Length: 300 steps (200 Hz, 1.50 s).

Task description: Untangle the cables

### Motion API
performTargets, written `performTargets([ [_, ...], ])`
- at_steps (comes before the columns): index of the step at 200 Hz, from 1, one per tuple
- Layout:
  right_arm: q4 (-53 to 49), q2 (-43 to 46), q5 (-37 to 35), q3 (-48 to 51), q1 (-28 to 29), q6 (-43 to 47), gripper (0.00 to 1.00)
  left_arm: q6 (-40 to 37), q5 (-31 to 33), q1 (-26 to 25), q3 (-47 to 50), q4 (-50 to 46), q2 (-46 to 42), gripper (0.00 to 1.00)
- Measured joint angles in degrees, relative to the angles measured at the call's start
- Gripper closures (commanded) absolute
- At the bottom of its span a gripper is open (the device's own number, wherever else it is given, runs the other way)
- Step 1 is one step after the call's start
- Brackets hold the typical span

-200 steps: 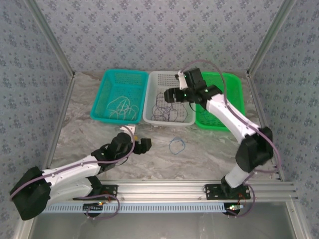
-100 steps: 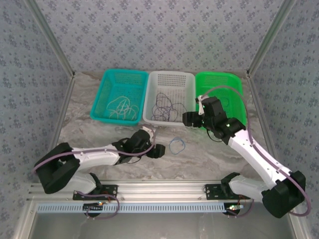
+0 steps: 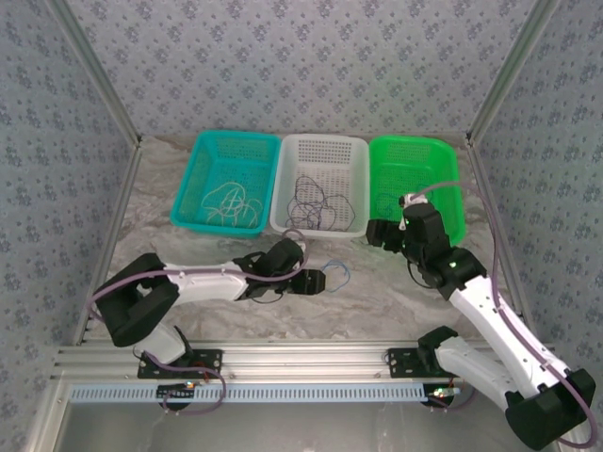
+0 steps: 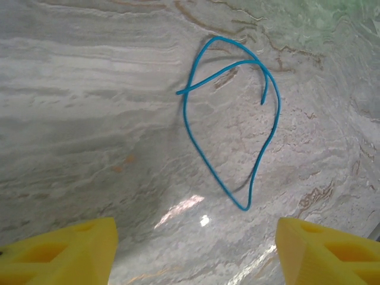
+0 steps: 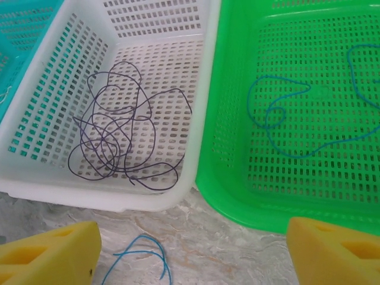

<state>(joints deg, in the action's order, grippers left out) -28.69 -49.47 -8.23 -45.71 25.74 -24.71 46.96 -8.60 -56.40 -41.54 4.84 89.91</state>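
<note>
Blue cable (image 4: pixel 244 206) seen as loose loop flat on marble table (image 4: pixel 89 119), just ahead of left gripper (image 4: pixel 196 252). Its yellow fingers (image 4: pixel 59 252) are spread, nothing pinched. Right gripper (image 5: pixel 193 249) is spread too, nothing gripped, poised near front walls of white basket (image 5: pixel 89 196) and green basket (image 5: pixel 237 208). Dark cables (image 5: pixel 104 142) lie tangled in white basket. Second blue cable (image 5: pixel 274 114) lies in green basket. Whitish cables (image 3: pixel 229 202) lie in teal basket (image 3: pixel 236 135).

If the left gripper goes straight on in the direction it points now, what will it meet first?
Most likely the blue cable loop, lying on the table straight ahead of the left gripper, in line with the gap between its jaws. Nothing stands before it, though depth is hard to judge.
</note>
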Motion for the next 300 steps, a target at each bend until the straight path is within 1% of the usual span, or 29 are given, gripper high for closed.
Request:
performTargets([
  [21,-0.48,0.85,-0.15,0.7,-0.24,-0.28,0.16,1.38,-1.16,-0.2,-2.12,-0.76,2.21,0.39],
  [66,-1.25,3.37,-0.42,1.29,-1.75,-0.37,0.14,3.74,-2.36,-0.37,-2.64,-3.21,4.17,0.41],
  [102,-1.55,3.74,-0.37,2.29,-2.25,-0.37,0.14,4.2,-2.19,-0.61,-4.55,-4.66,5.55,0.46],
  [115,-1.73,4.02,-0.37,2.73,-2.34,-0.37,0.14,4.31,-2.14,-0.61,-5.49,-5.38,6.36,0.53],
  [136,-2.47,4.94,-0.37,2.86,-2.64,-0.37,0.14,4.0,-1.27,-0.59,-6.21,-6.43,7.28,0.67],
  [158,-2.91,6.47,-0.42,2.89,-2.95,-0.37,0.14,4.04,-0.44,-0.61,-6.19,-6.56,7.45,0.79],
  [177,-2.93,7.45,-0.42,3.02,-3.23,-0.39,0.14,3.48,0.04,-0.61,-6.19,-6.32,7.93,0.94],
  [189,-2.95,7.67,-0.39,3.21,-3.34,-0.39,0.14,3.02,0.02,-0.74,-6.19,-5.4,8.37,1.0],
  [207,-2.86,7.67,0.11,3.85,-3.39,-0.33,0.16,2.34,0.37,-0.96,-6.12,-4.68,8.35,1.0],
  [236,-1.64,7.69,3.37,6.78,-2.86,0.22,0.19,0.13,2.32,-1.16,-5.29,-5.22,6.54,1.0],
  [285,1.14,7.45,6.58,12.44,0.94,0.83,0.2,-6.16,6.51,-1.14,-4.35,-7.69,-2.38,1.0],
  [300,2.75,6.93,7.08,13.18,2.84,1.14,0.18,-8.11,7.48,-1.14,-4.35,-8.26,-4.83,1.0],
])
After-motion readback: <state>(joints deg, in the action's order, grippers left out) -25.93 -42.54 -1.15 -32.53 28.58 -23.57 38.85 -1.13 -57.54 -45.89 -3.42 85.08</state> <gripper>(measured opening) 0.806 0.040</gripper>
